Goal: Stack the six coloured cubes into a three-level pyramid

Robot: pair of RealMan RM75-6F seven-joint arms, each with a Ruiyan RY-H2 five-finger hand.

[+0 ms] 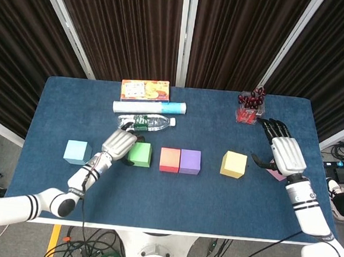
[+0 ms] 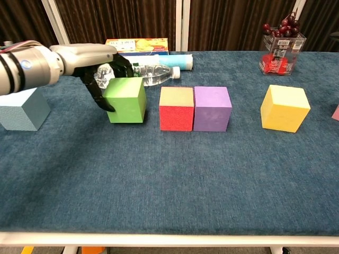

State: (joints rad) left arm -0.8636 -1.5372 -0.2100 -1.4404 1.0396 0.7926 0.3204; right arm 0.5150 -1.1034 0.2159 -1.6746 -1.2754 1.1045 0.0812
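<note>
My left hand (image 1: pixel 118 144) (image 2: pixel 94 63) grips the green cube (image 1: pixel 140 154) (image 2: pixel 126 100), which is just above the cloth a short gap left of the red cube (image 1: pixel 169 159) (image 2: pixel 176 108). The purple cube (image 1: pixel 190 161) (image 2: pixel 212 108) touches the red one's right side. A yellow cube (image 1: pixel 233 164) (image 2: pixel 285 108) sits further right. The light blue cube (image 1: pixel 77 152) (image 2: pixel 22 108) is alone at the left. My right hand (image 1: pixel 283 152) hovers open, right of the yellow cube, over a pink cube (image 1: pixel 277 173) (image 2: pixel 336 112) that is mostly hidden.
Behind the cubes lie a clear water bottle (image 1: pixel 145 123) (image 2: pixel 151 73), a white and blue tube (image 1: pixel 150 107) and a snack box (image 1: pixel 145 90) (image 2: pixel 136 46). A clear box of cherries (image 1: pixel 249 108) (image 2: pixel 280 48) stands at the back right. The table's front edge (image 2: pixel 169 238) is near.
</note>
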